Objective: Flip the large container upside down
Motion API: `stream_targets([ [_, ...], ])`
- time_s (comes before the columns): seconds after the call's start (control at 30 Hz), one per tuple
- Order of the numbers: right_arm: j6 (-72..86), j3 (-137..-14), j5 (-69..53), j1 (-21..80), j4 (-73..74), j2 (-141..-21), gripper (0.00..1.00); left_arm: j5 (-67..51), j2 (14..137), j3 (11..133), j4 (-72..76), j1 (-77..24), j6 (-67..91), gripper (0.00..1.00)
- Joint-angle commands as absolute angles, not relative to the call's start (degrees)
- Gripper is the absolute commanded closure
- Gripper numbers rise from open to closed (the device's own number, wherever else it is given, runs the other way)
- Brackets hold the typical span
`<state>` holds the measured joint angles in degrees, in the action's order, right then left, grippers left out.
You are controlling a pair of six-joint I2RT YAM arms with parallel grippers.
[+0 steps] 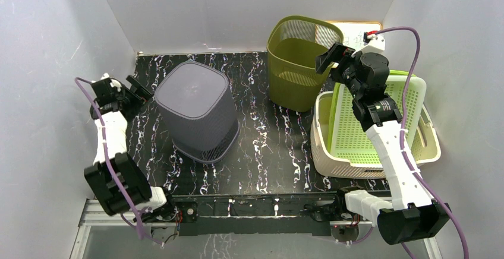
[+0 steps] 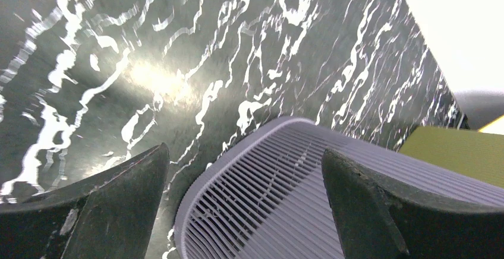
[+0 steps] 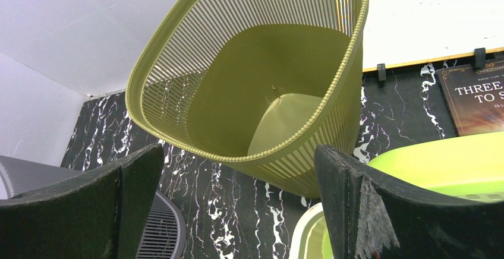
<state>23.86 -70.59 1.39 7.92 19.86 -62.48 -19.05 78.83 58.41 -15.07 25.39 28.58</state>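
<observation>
A large grey slatted bin [image 1: 196, 113] stands on the black marble table [image 1: 267, 152] with its closed base up and its wide rim down. It also shows in the left wrist view [image 2: 285, 199]. My left gripper [image 1: 141, 88] is open and empty, just left of the bin, without touching it. An olive slatted basket [image 1: 297, 63] stands upright at the back, its opening up [image 3: 261, 81]. My right gripper [image 1: 328, 57] is open and empty, raised beside the olive basket's right rim [image 3: 239, 151].
A cream basket [image 1: 333, 158] with a lime green slatted tray [image 1: 356, 122] leaning in it stands at the right, under my right arm. A dark book [image 3: 475, 101] lies by the back wall. White walls close in the left, back and right.
</observation>
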Motion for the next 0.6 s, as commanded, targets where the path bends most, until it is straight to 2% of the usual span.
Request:
stream_targets([
  [0.0,22.78,-69.70,0.79,8.60,19.15,-62.75,0.02,-15.84,68.73,65.10,-20.39,25.34,26.30,0.02],
  [0.17,22.85,-69.54,0.26,9.20,18.97,-63.37,0.02,-25.79,63.54,76.56,-18.89,24.78,26.74,0.02],
  [0.4,23.41,-69.35,0.50,9.73,18.63,-63.01,0.02,-43.51,60.54,82.74,-9.53,21.10,32.00,0.02],
  [0.5,23.92,-69.75,0.29,10.09,18.62,-63.34,0.02,-49.30,60.88,83.23,-4.32,16.64,35.96,0.02],
  [0.57,24.03,-70.20,0.35,10.49,18.63,-63.45,0.02,-47.52,61.84,85.30,-7.01,11.30,33.84,0.02],
])
